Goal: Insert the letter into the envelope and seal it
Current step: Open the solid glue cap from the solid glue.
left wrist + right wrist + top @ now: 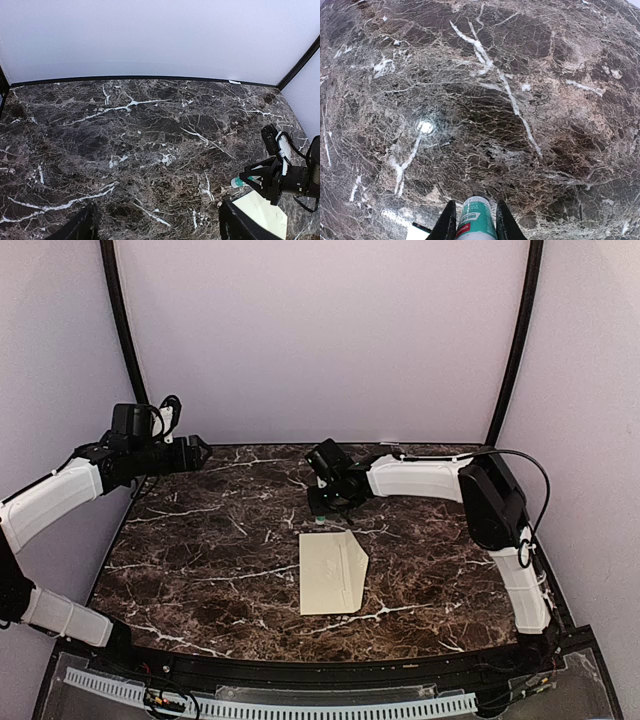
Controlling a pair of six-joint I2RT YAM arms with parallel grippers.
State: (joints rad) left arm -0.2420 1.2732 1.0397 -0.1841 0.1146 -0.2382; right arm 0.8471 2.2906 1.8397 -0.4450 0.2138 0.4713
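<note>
Between the right gripper's (475, 207) fingers: glue stick (476, 221), pinched on both sides. Envelope (332, 572) lies flat just nearward of it; letter not seen. Left gripper (200, 453) wide, empty, well apart. Risk: grip looks shallow, so the tube may slip or tilt and smear glue off the flap.

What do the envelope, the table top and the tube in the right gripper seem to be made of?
Envelope: matte cream paper, thin, flat, with a creased flap. Table top: marble or marble-look laminate, dark with white veins, slightly glossy where light glares. Tube in the right gripper: probably smooth plastic, green-white, printed label.
</note>
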